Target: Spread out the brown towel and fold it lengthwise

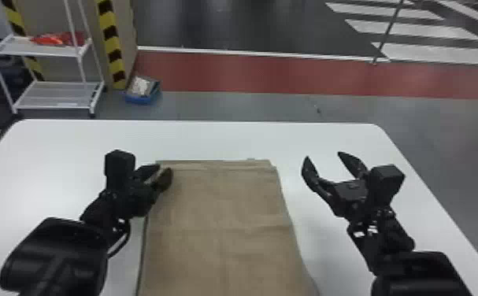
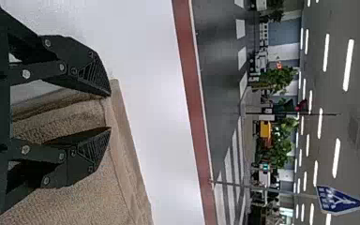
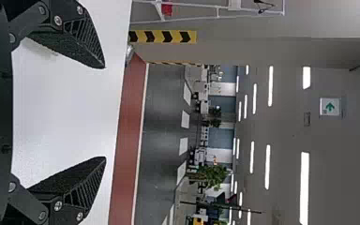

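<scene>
The brown towel [image 1: 222, 220] lies folded in a long rectangle on the white table, its length running from the far side toward the robot. At its far left corner is my left gripper [image 1: 165, 170], its fingers parted. In the left wrist view, my left gripper [image 2: 110, 112] stands open over the edge of the towel [image 2: 89, 201]; whether its tips touch the cloth I cannot tell. My right gripper [image 1: 325, 155] is to the right of the towel, above the table and apart from the cloth. The right wrist view has my right gripper [image 3: 105, 112] wide open with nothing between its fingers.
The white table [image 1: 328, 137] extends beyond the towel on its far, left and right sides. On the floor past the table's far edge stand a white shelf rack [image 1: 58, 94] and a blue bin [image 1: 143, 99], beside a post with yellow and black stripes.
</scene>
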{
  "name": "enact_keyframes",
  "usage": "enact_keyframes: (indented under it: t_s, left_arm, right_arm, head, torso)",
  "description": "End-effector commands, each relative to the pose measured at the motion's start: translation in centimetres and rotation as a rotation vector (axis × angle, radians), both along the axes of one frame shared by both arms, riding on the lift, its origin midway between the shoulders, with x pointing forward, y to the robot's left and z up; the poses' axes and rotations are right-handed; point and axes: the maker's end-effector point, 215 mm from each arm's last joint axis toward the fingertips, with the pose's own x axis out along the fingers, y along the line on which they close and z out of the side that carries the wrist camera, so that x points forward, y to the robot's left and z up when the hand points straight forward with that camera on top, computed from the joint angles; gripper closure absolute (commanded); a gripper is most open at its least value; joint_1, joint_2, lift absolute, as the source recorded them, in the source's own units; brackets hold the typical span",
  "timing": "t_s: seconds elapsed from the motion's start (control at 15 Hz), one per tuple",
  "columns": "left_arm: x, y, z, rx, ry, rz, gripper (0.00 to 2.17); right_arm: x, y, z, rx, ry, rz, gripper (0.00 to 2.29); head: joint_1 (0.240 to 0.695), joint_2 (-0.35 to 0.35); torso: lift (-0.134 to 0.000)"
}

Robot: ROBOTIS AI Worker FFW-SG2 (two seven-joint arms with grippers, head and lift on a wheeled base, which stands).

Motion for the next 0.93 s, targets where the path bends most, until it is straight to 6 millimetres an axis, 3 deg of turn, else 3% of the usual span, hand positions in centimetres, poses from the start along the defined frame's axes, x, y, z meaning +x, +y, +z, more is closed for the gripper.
enact_keyframes:
  t_s: [0.0, 0.33, 0.53, 0.87]
  left_arm:
    - [-0.1, 0.2, -0.5, 0.004, 0.014, 0.007, 0.98]
    - [-0.2, 0.2, 0.0, 0.001, -0.002, 0.015, 0.98]
    - [-0.5, 0.2, 1.4, -0.002, -0.035, 0.031, 0.98]
    - [-2.4, -0.5, 2.3, 0.003, -0.024, 0.020, 0.98]
  right_arm:
    - [0.0, -0.1, 0.1, 0.000, -0.001, -0.001, 0.21]
    - [-0.1, -0.2, 0.0, 0.000, 0.002, -0.004, 0.21]
    - [-0.1, -0.3, -0.1, 0.000, 0.003, -0.005, 0.20]
    - [-0.1, -0.1, 0.0, 0.000, 0.000, -0.002, 0.20]
  head:
    - [0.695, -0.128]
    - [0.695, -0.126]
    - [0.695, -0.127]
    - [0.695, -0.130]
  torso:
    - [-0.125]
    - [-0.125]
    - [-0.125]
    - [-0.125]
